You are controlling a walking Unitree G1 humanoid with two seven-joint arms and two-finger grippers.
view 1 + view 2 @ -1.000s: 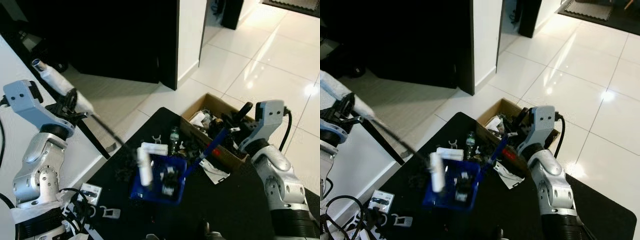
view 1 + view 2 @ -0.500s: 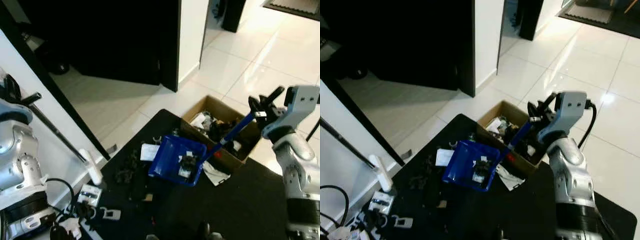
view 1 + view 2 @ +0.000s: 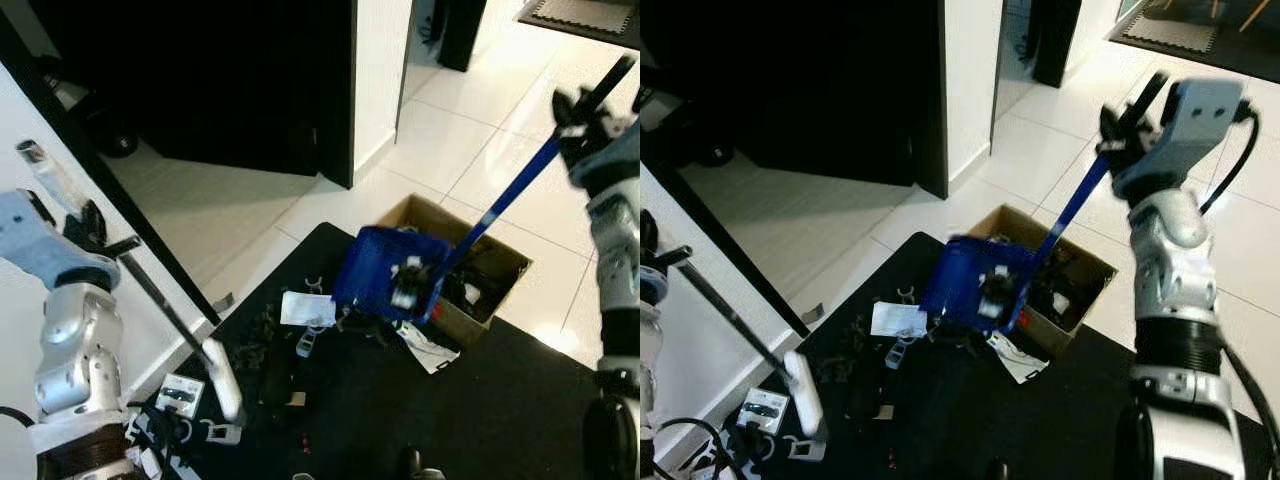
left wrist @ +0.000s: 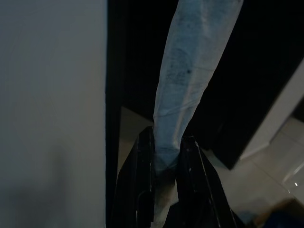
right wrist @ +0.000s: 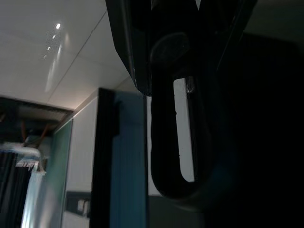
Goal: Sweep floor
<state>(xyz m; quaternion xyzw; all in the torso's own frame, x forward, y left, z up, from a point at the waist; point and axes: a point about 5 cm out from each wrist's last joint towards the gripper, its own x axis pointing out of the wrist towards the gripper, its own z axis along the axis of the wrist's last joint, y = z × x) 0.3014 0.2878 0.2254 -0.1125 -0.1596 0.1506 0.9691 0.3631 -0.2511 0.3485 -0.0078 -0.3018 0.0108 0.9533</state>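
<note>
Left eye view, lower half of the frame: a black mat (image 3: 430,400) covers the white tile floor (image 3: 470,150), and at its upper right edge sits an open cardboard box (image 3: 505,265) holding dark and white scraps. Held up in front of the box's near rim, middle of the frame, is the blue dustpan (image 3: 385,272), with a few bits of litter still at its lip; half a second ago it was held above the mat, lower and further left. Its long blue handle (image 3: 510,195) slants to the upper right corner, where the right gripper (image 3: 1130,118) is clamped on it. At the left edge the left gripper (image 3: 95,235) is closed on the pale wrapped end of the brush (image 3: 225,385), whose dark shaft runs down to a white head resting on the mat at lower left, beside cables and a small white card. Loose litter (image 3: 270,340) and a white sheet of paper (image 3: 307,308) lie on the mat between brush head and dustpan.

Left wrist view adds the close grip: both black fingers (image 4: 142,190) pinch the pale wrapped shaft. Right wrist view looks out at the white tile floor and a dark loop, blurred.
</note>
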